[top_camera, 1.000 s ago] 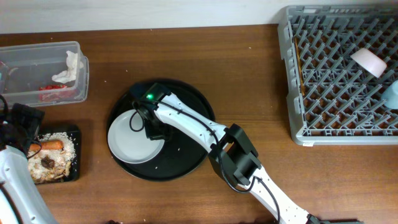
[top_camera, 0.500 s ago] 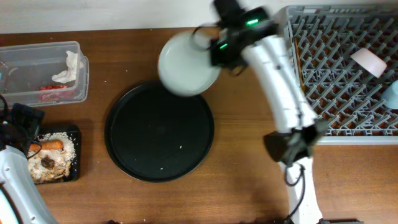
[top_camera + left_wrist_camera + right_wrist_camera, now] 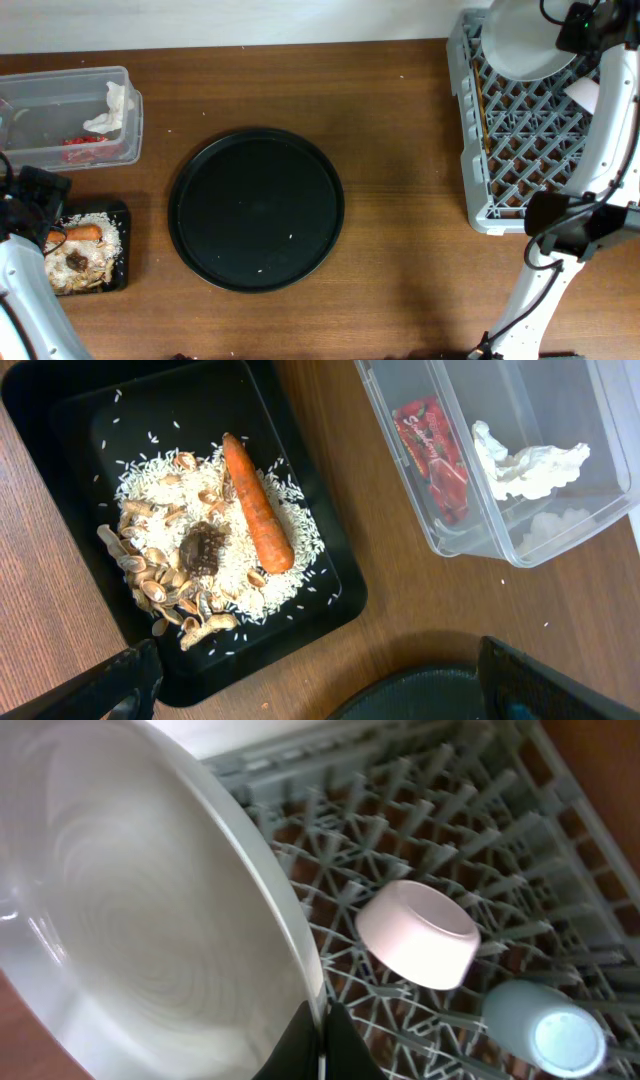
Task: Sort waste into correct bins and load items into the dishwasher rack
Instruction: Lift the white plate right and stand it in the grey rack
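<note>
Round white plate (image 3: 518,42): glossy, bare, shallow-welled, held tilted over the far left corner of the rack (image 3: 520,160). The right gripper (image 3: 322,1038) has its jaws clamped on the plate's rim. The left gripper (image 3: 320,685) has its jaws wide apart above the rectangular tray (image 3: 40,420).

The right claw (image 3: 322,1032) carried the white plate (image 3: 518,40) from round tray (image 3: 256,208) to, apparently, above the rack (image 3: 520,150).

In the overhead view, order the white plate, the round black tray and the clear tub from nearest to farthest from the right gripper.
1. The white plate, held in the right gripper over the rack.
2. The round black tray, at the table's middle.
3. The clear tub, at the far left edge.
</note>
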Controlling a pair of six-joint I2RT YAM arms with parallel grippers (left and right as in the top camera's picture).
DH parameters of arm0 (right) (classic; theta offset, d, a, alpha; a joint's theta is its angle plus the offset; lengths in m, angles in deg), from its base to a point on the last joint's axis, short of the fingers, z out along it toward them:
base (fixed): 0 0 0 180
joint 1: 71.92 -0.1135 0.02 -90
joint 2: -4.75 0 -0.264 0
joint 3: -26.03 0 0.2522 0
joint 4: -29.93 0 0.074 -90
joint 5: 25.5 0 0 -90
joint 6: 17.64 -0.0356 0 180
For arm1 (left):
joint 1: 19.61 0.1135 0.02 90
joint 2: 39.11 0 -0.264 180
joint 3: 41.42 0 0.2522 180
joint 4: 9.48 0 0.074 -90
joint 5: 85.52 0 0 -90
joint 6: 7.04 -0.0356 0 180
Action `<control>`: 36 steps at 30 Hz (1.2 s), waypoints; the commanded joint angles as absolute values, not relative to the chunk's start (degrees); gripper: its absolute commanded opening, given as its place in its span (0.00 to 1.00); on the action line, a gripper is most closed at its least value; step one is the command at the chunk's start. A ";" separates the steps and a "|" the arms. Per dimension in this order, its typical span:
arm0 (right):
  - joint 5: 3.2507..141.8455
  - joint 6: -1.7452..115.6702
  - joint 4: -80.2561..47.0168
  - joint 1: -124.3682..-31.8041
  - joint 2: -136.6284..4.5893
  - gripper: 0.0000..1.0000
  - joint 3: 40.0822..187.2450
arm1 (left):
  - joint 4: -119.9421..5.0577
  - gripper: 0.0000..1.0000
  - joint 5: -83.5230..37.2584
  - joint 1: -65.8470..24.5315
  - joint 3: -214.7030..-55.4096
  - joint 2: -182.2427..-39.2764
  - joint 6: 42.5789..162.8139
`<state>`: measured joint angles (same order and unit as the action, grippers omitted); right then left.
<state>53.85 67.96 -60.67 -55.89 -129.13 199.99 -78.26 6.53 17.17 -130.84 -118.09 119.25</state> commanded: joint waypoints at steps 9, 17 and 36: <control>37.65 64.55 -57.11 -60.70 -136.26 0.04 200.07 | -78.28 0.99 7.29 17.30 -131.19 -118.38 119.84; 36.41 64.55 -57.18 -63.74 -136.32 0.04 196.51 | -78.28 0.99 7.29 17.30 -131.19 -118.38 119.82; 25.26 66.58 -52.72 -63.54 -135.64 0.04 192.47 | -78.35 0.99 7.29 17.30 -131.19 -118.38 119.82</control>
<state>26.29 65.46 -53.11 -63.87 -136.43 192.56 -78.26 6.53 17.17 -130.84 -118.09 119.25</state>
